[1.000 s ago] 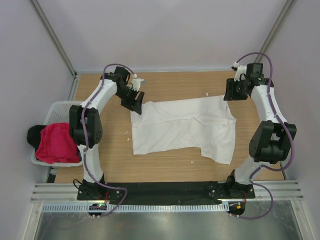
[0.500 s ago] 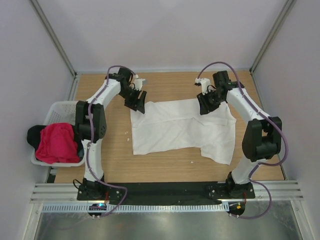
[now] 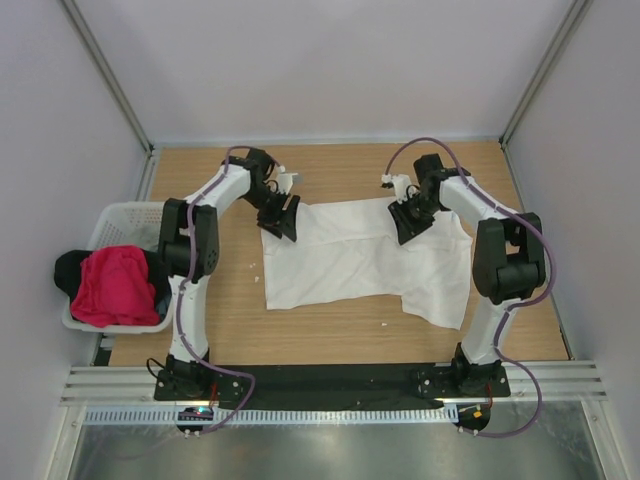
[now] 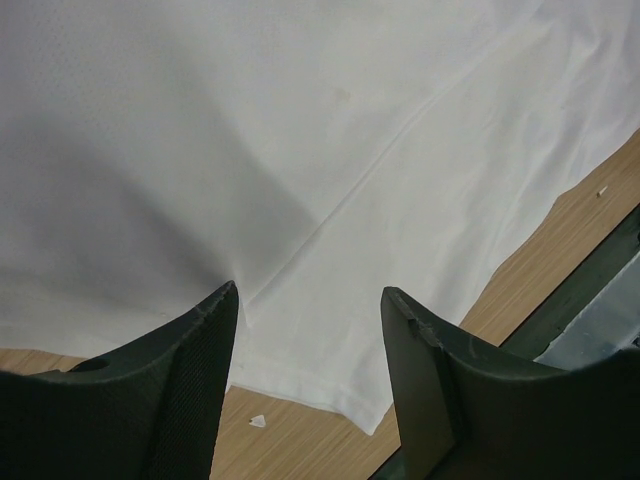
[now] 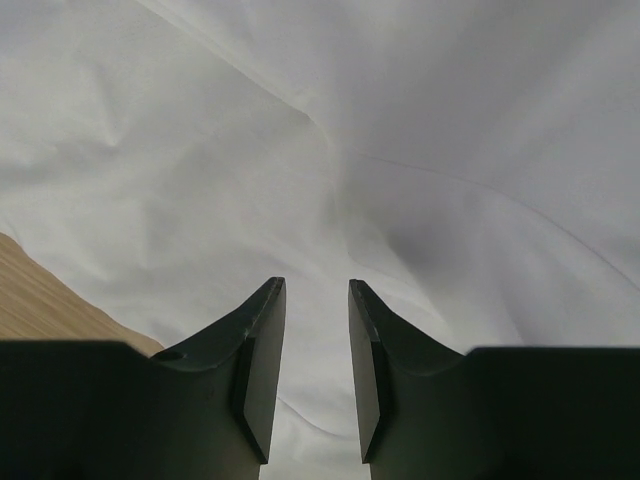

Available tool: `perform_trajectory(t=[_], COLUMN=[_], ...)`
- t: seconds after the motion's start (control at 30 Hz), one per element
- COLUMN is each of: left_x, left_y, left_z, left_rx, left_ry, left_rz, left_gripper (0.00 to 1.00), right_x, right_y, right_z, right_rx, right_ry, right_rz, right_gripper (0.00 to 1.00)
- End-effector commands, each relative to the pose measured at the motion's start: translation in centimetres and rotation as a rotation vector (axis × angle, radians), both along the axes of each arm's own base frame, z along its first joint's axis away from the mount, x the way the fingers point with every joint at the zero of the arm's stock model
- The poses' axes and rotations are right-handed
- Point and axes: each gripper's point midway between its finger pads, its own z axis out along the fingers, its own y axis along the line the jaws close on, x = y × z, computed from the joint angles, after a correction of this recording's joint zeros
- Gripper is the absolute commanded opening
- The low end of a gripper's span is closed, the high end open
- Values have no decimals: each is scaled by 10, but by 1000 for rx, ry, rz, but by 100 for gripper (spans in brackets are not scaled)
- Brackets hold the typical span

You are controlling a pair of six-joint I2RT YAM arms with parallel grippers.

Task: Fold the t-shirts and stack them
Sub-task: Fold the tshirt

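From above, the white t-shirt lies spread on the counter, its far edge under the left pincer and the right pincer. Only this view shows the pink-red t-shirt in the basket, well left of both. The left wrist view shows jaws wide apart, gripping nothing, with the shirt's hem just ahead. The right wrist view shows jaws narrowly parted, holding nothing, over wrinkled cloth.
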Motion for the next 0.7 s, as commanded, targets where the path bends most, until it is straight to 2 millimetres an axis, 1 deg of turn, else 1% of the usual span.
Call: perform_trajectory(t=[0.0, 0.13, 0.27, 0.37, 0.43, 0.47, 0.53, 0.57, 0.6, 0.67], left_x=[-8, -6, 0, 1, 3, 3, 4, 6, 7, 8], left_y=[-1, 2, 7, 9, 11, 12, 15, 16, 18, 20], left_z=[-3, -12, -19, -24, -26, -28, -29, -29, -30, -32], left_rx=[-17, 14, 53, 67, 82, 87, 104, 111, 119, 125], left_ry=[43, 51, 33, 34, 28, 29, 15, 10, 6, 4], left_rz=[1, 15, 20, 21, 22, 18, 9, 9, 9, 6], left_gripper=[60, 60, 60, 60, 60, 60, 61, 61, 60, 61], right_x=[7, 16, 24, 31, 34, 35, 40, 41, 44, 47], right_y=[0, -1, -7, -10, -10, -10, -12, -12, -12, -10], right_z=[-7, -17, -26, -34, -38, -40, -38, -34, -29, -19], right_rx=[-27, -67, -106, -130, -139, -143, -149, -149, -148, -140], right_ry=[-24, -43, -60, -68, -75, -71, -88, -99, -114, -136], right_rz=[16, 5, -17, -28, -33, -32, -43, -46, -48, -41], right_gripper=[38, 38, 39, 39, 36, 33, 23, 19, 13, 7])
